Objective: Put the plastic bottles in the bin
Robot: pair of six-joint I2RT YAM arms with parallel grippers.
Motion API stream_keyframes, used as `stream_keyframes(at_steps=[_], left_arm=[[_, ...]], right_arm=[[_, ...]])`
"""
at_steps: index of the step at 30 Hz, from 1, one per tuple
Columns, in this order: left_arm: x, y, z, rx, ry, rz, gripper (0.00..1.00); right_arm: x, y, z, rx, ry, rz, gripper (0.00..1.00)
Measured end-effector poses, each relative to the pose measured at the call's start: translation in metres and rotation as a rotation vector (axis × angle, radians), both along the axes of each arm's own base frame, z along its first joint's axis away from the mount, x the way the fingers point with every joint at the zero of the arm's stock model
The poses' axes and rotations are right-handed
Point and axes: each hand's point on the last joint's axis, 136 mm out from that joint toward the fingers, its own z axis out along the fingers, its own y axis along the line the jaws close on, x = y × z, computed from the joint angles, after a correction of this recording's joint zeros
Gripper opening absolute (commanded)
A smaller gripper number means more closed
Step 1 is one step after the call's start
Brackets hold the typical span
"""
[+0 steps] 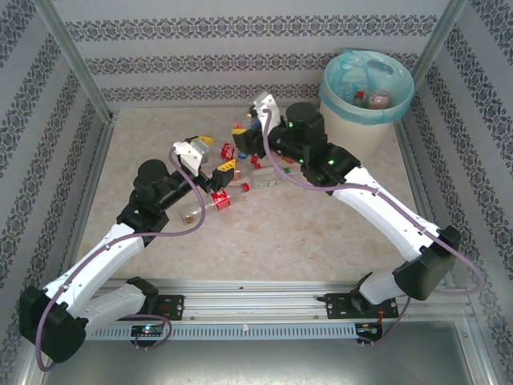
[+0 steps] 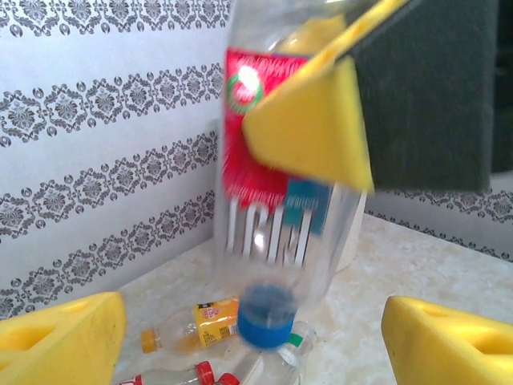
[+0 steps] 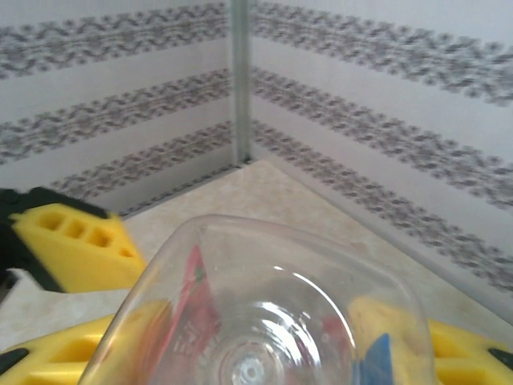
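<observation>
Right end effector point(image 3: 256, 329) pinches a clear plastic bottle point(image 2: 272, 233) between its yellow fingers. In its wrist view the bottle's round base sits right up against the lens, with a finger on each side. Seen from the left wrist, that bottle hangs cap-down above the tabletop point(image 1: 304, 233). It shows a red label with white lettering and a blue cap point(image 2: 268, 317), and one of the right arm's fingers is pressed against the label. The left end effector point(image 2: 252, 333) faces the bottle from close by, its own fingers point(image 2: 60, 341) spread wide to either side and clear of it. In the overhead view both arms meet over the middle of the tabletop.

Beneath and beside them lie loose bottles: a red-label bottle point(image 1: 218, 200) on its side, an orange-label bottle point(image 2: 210, 319), and a couple with red caps. The bin point(image 1: 357, 132), a cream bucket lined with a pale blue-green bag point(image 1: 353, 68), stands in the far right corner, well apart from the held bottle, with a few binned bottles point(image 1: 377, 99) inside. Grey patterned wallpaper point(image 1: 240, 48) surrounds the workspace.
</observation>
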Motion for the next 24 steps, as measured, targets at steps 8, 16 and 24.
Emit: stream_keyframes(at_steps=[8,16,24], left_arm=[[0.019,-0.015,-0.003,-0.065,0.091,-0.033,0.81],[0.048,-0.074,0.023,-0.142,0.212,-0.164,0.78],[0.031,-0.125,0.011,-0.128,0.306,-0.302,0.79]], right_arm=[[0.058,-0.127,0.068,0.028,-0.122,-0.393,0.56],[0.116,-0.273,0.107,0.004,-0.218,-0.843,0.55],[0.19,-0.324,0.022,-0.148,-0.07,-1.006,0.54]])
